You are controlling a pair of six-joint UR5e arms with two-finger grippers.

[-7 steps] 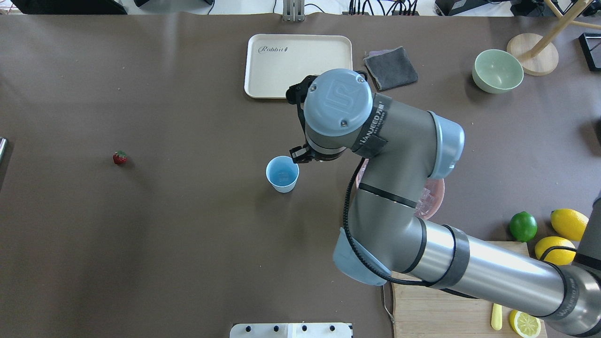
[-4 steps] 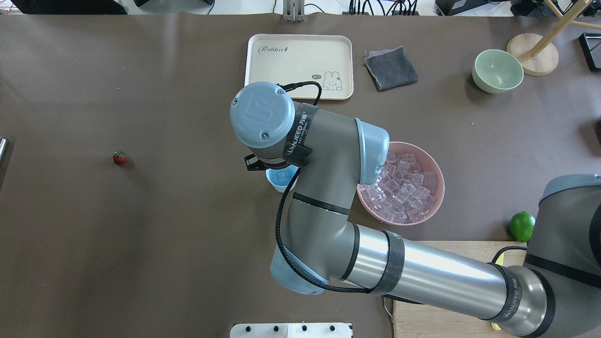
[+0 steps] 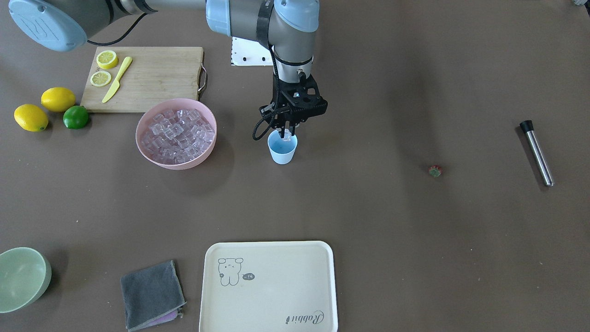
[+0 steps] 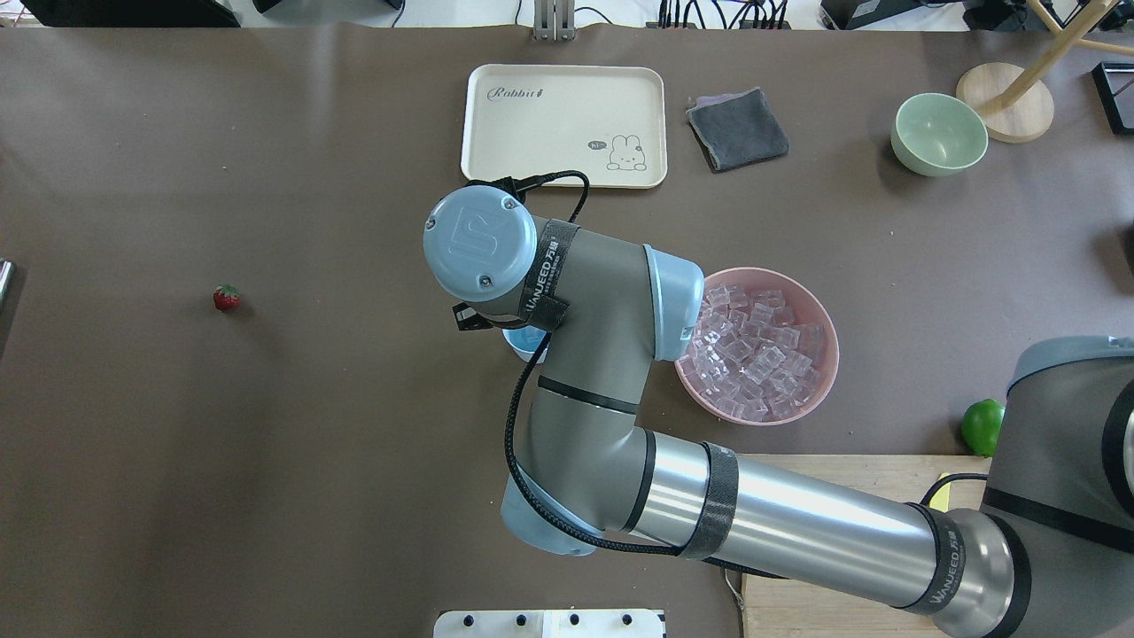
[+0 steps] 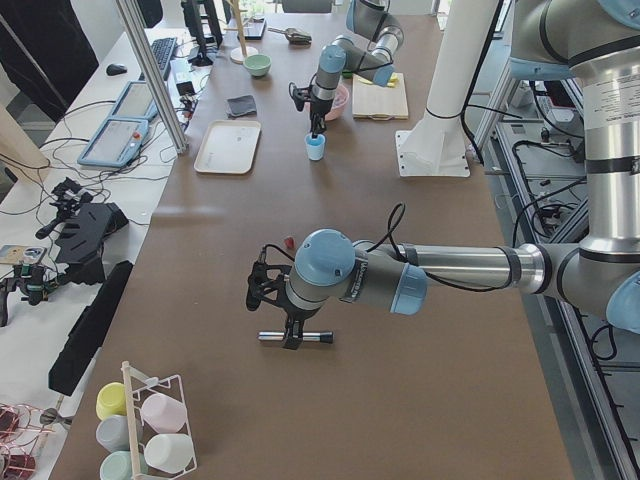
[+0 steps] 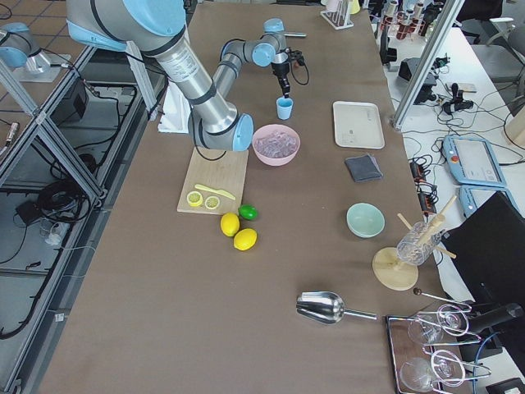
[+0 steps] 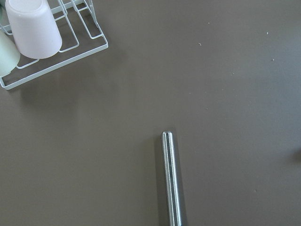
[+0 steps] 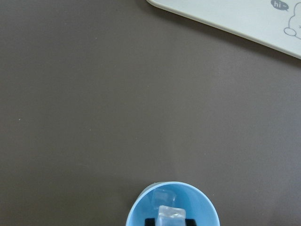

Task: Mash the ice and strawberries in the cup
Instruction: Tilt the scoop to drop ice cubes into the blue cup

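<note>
right arm (image 4: 602, 310) nearly hides cup (image 4: 524, 344); hand (image 3: 286, 135) grips ice (image 8: 171, 217)

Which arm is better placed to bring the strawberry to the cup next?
Probably left: the left pincer hangs over the muddler, nearer the strawberry. The right pincer holds an ice cube over the cup.

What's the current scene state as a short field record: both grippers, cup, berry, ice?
right gripper: over the small pale-blue plastic cup, shut on a clear ice cube
cup contents: a second clear cube; no berry seen
tiny red strawberry: on the brown table, well apart from the cup
left gripper: above the steel rod with black end; open or shut unclear
wide pink bowl: holds many loose ice cubes
</note>
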